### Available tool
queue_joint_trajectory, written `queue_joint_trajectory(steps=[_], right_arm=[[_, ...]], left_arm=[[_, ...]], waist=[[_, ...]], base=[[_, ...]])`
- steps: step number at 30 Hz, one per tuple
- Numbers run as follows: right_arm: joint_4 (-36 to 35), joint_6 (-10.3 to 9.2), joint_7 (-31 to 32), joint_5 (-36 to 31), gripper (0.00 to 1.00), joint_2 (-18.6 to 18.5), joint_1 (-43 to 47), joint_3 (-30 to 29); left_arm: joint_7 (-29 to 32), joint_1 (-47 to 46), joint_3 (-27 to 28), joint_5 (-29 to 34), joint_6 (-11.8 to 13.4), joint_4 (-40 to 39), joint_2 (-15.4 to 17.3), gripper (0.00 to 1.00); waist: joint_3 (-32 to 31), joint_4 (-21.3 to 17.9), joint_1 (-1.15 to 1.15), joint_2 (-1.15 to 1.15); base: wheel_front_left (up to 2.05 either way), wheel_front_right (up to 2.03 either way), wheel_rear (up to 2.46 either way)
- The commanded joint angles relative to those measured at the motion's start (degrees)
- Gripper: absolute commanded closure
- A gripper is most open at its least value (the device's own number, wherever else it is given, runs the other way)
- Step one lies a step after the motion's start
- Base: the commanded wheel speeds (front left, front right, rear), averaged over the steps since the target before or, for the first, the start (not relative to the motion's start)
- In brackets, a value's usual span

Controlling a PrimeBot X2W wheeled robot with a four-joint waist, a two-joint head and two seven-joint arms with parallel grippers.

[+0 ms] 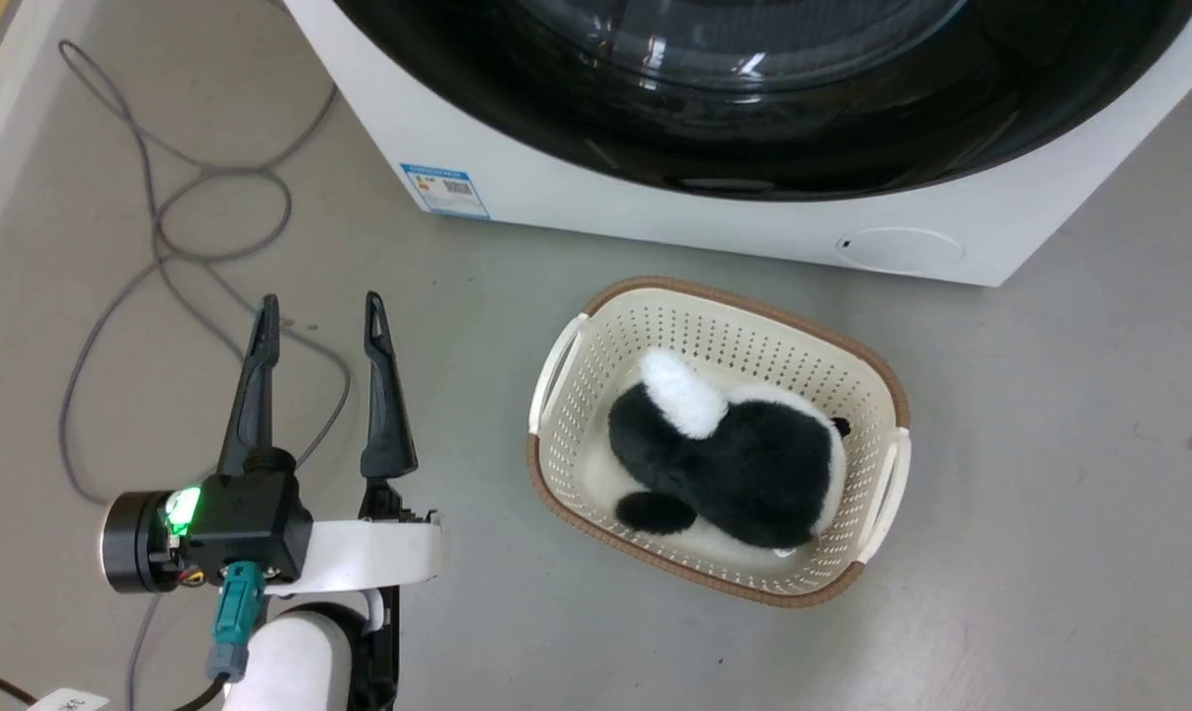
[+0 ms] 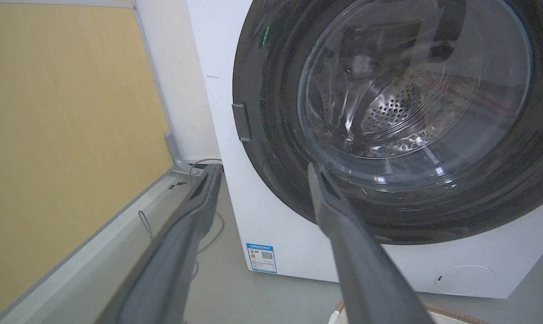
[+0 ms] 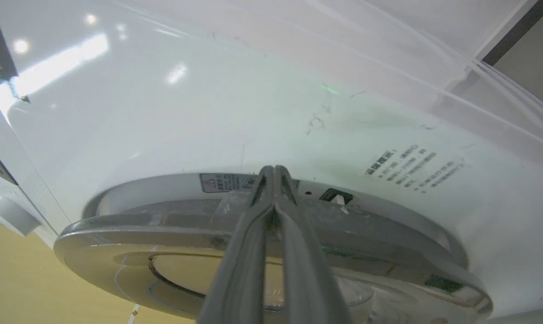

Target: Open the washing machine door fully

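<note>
The washing machine [image 1: 576,202] is a white box at the top of the head view, and its glossy black door [image 1: 754,158] spans nearly its full width. My left gripper [image 1: 321,301] hovers open and empty over the floor, left of and short of the machine. In the left wrist view the door [image 2: 275,153] with its clear glass window faces me, beyond the open left gripper [image 2: 264,167]. In the right wrist view the door [image 3: 141,234] shows edge-on, standing slightly off the white front [image 3: 208,112]. My right gripper [image 3: 273,173] is shut, tips in that gap.
A cream basket [image 1: 714,293] holding a black and white plush toy [image 1: 734,454] sits on the floor in front of the machine. A grey cable [image 1: 161,227] loops over the floor at the left. A yellow wall panel [image 2: 51,135] stands left of the machine.
</note>
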Motion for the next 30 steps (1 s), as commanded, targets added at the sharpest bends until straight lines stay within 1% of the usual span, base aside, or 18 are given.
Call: queue_joint_trajectory(steps=[1, 8, 11, 12, 20, 30], right_arm=[[1.37, 0.05, 1.12, 2.05, 1.0, -0.95, -2.51, 0.79], [2.27, 0.05, 4.67, 4.92, 1.0, -1.4, -4.82, 3.33], [2.4, 0.06, 7.28, 6.7, 1.0, -1.43, -5.42, 4.78], [2.27, 0.06, 9.45, 8.09, 1.0, -1.42, -5.59, 5.8], [0.43, 0.06, 15.67, 9.26, 1.0, -1.11, -2.15, 7.67], [-2.77, 0.06, 18.98, 8.88, 1.0, -0.26, 2.62, 9.65]], left_arm=[[-0.64, -1.29, -0.24, -0.41, 0.62, -0.48, 0.06, 0.0], [-1.35, -2.17, -0.58, -0.57, 1.49, -0.76, 0.06, 0.0], [-1.71, -2.54, -0.65, -0.59, 1.81, -0.91, 0.05, 0.0], [-1.95, -2.73, -0.72, -0.57, 2.05, -1.1, 0.05, 0.0], [-2.0, -1.97, -0.24, -0.34, 1.96, -0.83, 0.05, 0.0], [-2.0, -1.05, 0.27, 0.02, 1.71, -0.49, 0.05, 0.0]], waist=[[0.64, 0.41, -0.01, 0.0], [1.9, 0.84, -0.01, 0.0], [2.28, 0.93, -0.01, 0.0], [2.47, 0.99, -0.01, 0.0], [0.83, 0.3, -0.01, 0.0], [-1.24, -0.83, -0.01, 0.0]], base=[[0.0, 0.0, 0.0], [0.0, 0.0, 0.0], [0.0, 0.0, 0.0], [0.0, 0.0, 0.0], [0.0, 0.0, 0.0], [0.0, 0.0, 0.0]])
